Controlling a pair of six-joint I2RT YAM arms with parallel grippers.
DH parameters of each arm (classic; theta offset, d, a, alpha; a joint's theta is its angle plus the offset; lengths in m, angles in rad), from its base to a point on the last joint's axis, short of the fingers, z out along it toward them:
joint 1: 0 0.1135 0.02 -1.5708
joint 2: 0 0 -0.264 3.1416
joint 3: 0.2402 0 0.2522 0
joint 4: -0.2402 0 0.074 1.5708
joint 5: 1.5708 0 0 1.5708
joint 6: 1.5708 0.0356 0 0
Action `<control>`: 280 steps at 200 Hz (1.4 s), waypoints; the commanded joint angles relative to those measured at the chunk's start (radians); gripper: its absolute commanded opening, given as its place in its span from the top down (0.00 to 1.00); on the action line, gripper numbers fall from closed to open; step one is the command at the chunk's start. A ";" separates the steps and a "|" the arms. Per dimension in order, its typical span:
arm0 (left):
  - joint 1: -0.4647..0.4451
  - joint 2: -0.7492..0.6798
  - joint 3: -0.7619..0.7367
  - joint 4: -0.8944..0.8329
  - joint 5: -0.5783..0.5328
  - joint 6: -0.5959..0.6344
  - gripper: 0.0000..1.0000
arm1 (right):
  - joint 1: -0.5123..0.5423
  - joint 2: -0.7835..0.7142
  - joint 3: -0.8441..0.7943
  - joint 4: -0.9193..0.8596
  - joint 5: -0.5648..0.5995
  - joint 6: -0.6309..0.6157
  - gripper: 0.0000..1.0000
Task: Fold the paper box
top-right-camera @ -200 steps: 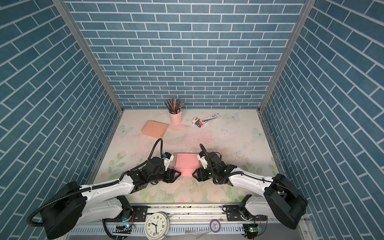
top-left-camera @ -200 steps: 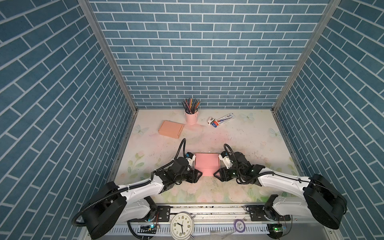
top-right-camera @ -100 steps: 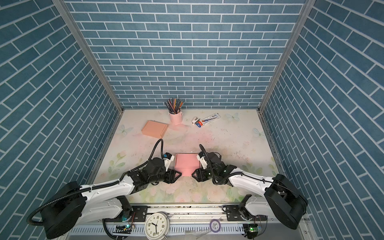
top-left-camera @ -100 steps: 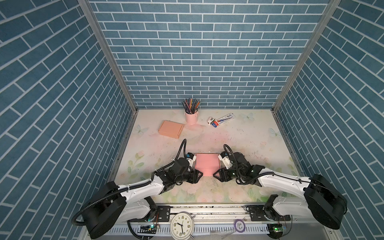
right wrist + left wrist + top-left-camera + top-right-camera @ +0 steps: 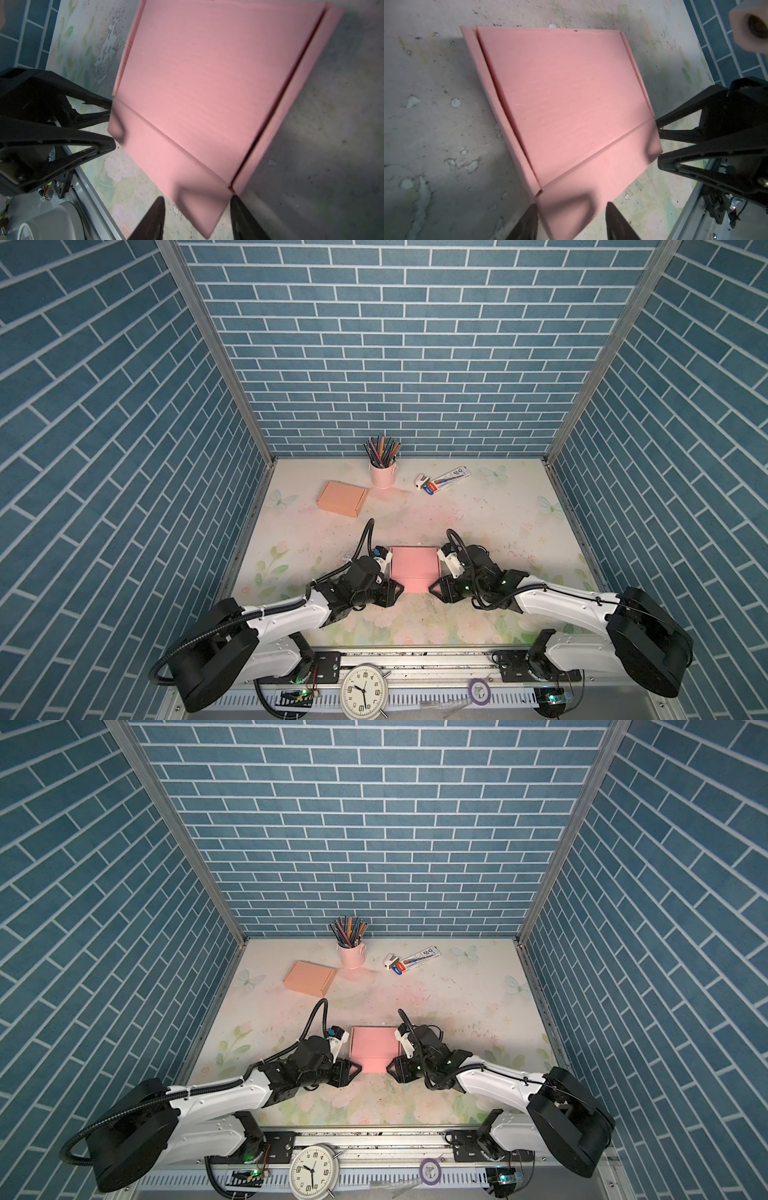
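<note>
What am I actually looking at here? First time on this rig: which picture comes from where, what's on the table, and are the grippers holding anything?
Two robot arms with pincer grippers work at a table. Both top views look down on the whole scene from one overhead camera pair; each wrist view looks out from that arm's wrist. The left gripper and right gripper each straddle a front corner of the flap of the pink paper box, jaws apart, nothing visibly clamped. Farther back lie a peach box, a pencil cup and a pen packet.
</note>
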 commanded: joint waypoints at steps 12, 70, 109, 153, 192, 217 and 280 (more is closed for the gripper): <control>-0.006 0.024 -0.005 0.030 -0.025 -0.004 0.50 | 0.008 0.027 0.005 -0.007 0.026 -0.004 0.50; -0.007 0.056 -0.006 0.033 -0.048 0.008 0.56 | 0.001 0.042 0.010 -0.019 0.056 -0.019 0.51; -0.007 0.081 -0.006 0.041 -0.058 0.014 0.58 | -0.010 0.057 0.008 -0.017 0.072 -0.035 0.52; -0.007 0.103 0.003 0.038 -0.074 0.023 0.60 | -0.027 0.063 0.011 -0.024 0.078 -0.058 0.53; -0.006 0.054 -0.004 0.024 -0.064 0.028 0.60 | -0.029 0.044 0.023 -0.043 0.096 -0.072 0.53; -0.002 -0.009 -0.011 -0.003 -0.052 0.036 0.59 | -0.036 0.040 0.021 -0.045 0.102 -0.077 0.53; 0.083 -0.099 0.053 -0.121 -0.020 0.106 0.54 | -0.039 0.009 0.042 -0.101 0.137 -0.103 0.48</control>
